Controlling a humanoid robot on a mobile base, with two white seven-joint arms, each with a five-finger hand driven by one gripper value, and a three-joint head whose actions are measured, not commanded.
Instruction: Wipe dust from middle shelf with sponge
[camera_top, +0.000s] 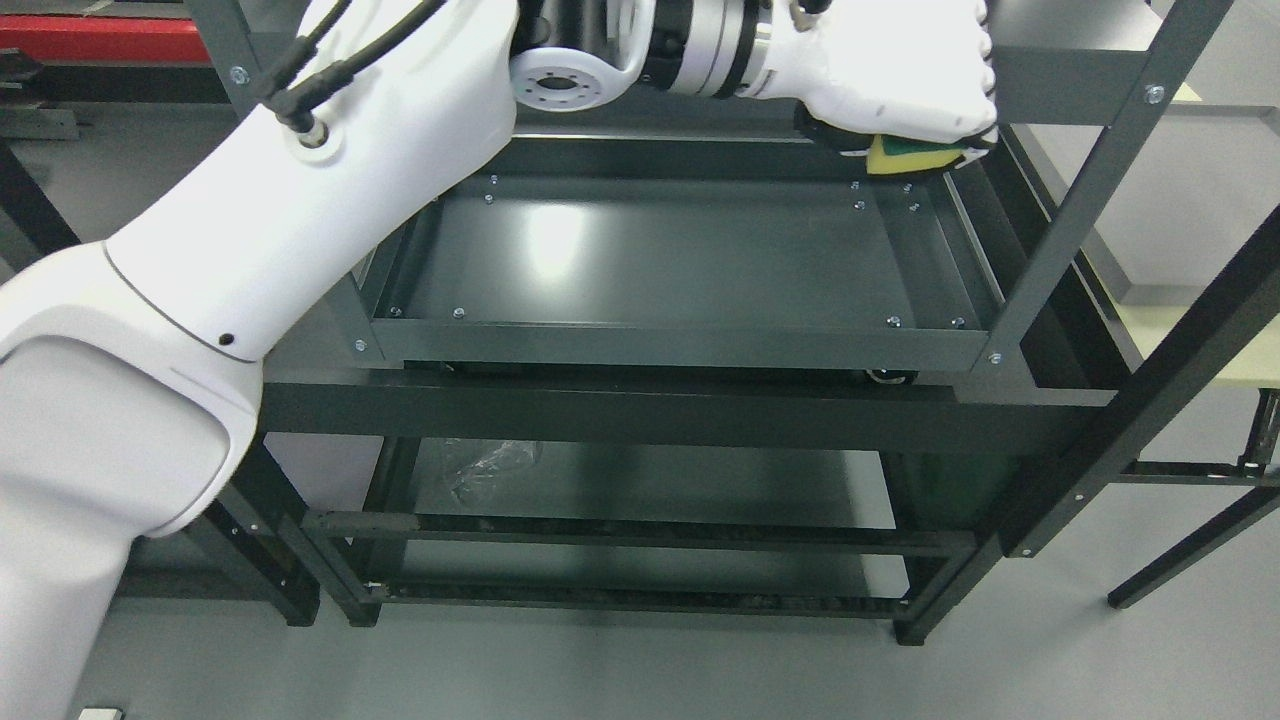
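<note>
My left arm comes in from the lower left and reaches across the top of the picture. My left hand (900, 75) is curled over a yellow and green sponge (910, 153) and holds it at the far right corner of the dark metal shelf tray (650, 250). The sponge sits by the tray's back right rim; whether it touches the rim I cannot tell. The tray surface is dark grey with a bright glare patch near its middle. My right arm is not in view.
Dark metal uprights (1085, 180) rise at the right of the shelf unit. A lower shelf (650, 490) holds a crumpled clear plastic piece (490, 465). A pale table edge (1200, 340) stands at the right. Grey floor lies in front.
</note>
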